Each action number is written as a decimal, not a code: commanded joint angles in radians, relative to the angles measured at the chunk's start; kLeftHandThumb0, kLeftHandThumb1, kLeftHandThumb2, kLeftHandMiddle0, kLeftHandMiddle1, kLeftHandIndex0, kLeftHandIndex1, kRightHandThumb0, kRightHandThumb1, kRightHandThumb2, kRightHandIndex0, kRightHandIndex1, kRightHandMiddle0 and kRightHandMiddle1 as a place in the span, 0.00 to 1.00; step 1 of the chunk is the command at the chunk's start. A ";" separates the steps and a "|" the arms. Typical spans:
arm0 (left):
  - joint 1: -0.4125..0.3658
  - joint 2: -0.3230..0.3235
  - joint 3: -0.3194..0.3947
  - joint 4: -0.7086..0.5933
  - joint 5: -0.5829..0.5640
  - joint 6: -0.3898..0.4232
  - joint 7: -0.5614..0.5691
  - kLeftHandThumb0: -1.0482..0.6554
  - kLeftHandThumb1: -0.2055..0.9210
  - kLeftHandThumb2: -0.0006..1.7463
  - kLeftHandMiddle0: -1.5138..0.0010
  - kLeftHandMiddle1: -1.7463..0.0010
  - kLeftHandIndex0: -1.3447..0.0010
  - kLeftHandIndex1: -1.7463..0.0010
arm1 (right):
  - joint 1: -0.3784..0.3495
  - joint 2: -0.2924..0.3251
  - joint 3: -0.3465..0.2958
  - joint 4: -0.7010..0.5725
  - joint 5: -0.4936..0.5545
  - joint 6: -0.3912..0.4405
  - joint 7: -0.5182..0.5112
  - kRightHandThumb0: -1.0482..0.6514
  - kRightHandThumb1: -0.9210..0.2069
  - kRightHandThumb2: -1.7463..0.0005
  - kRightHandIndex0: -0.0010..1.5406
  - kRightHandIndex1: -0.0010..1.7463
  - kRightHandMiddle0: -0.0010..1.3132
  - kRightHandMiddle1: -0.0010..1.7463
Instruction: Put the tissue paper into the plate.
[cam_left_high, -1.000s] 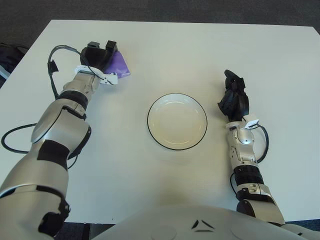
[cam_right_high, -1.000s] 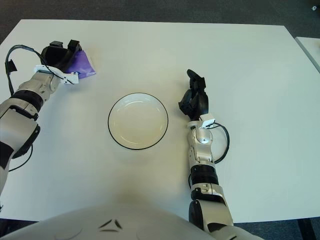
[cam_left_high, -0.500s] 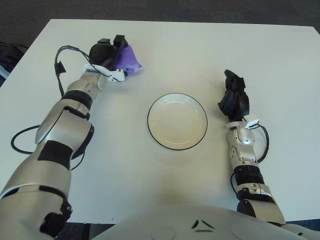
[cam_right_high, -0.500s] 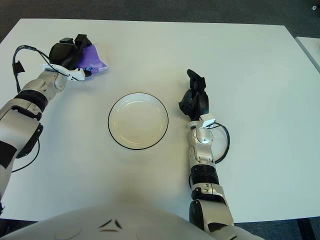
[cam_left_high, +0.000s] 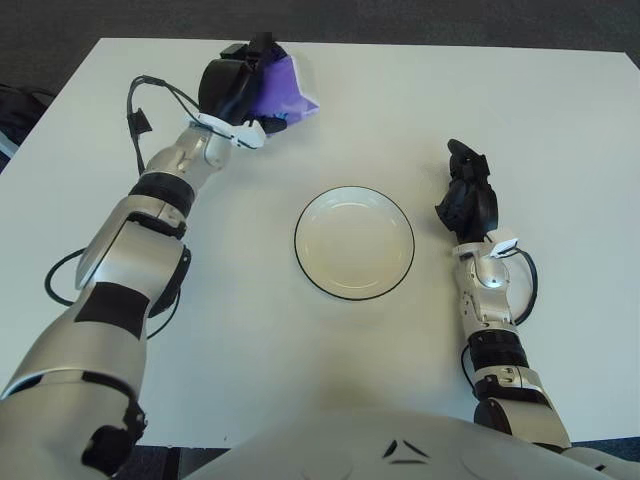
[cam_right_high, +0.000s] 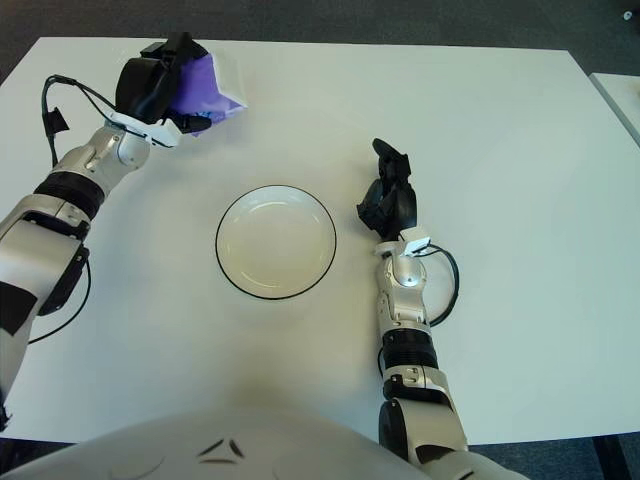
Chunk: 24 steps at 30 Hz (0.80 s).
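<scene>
The left hand has its fingers closed around the purple tissue paper, up beyond the plate and to its left. The right hand shows just right of the plate, curled and empty.

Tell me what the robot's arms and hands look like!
The arms are shiny silver with black joints and bands. The left hand and right hand are black and chunky. Each wrist has a small white tab. Thin black cables loop beside both forearms.
</scene>
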<state>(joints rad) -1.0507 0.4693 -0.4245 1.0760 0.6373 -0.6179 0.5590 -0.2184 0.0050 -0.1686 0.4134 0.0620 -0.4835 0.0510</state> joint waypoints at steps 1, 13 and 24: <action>0.032 0.017 0.015 -0.074 -0.013 -0.060 -0.045 0.34 0.45 0.76 0.23 0.00 0.54 0.00 | 0.158 0.019 -0.019 0.169 0.029 0.038 0.002 0.35 0.00 0.45 0.24 0.03 0.00 0.42; 0.049 0.039 0.038 -0.202 -0.025 -0.155 -0.159 0.33 0.44 0.77 0.23 0.00 0.53 0.00 | 0.155 0.023 -0.021 0.180 0.027 0.041 -0.004 0.34 0.00 0.45 0.24 0.03 0.00 0.43; 0.228 0.077 0.067 -0.574 -0.175 -0.238 -0.401 0.33 0.42 0.79 0.22 0.00 0.52 0.00 | 0.157 0.028 -0.021 0.180 0.025 0.042 -0.012 0.34 0.00 0.46 0.24 0.03 0.00 0.42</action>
<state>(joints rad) -0.9168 0.5162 -0.3758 0.6588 0.5379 -0.8142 0.2646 -0.2230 0.0098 -0.1683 0.4172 0.0619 -0.4837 0.0500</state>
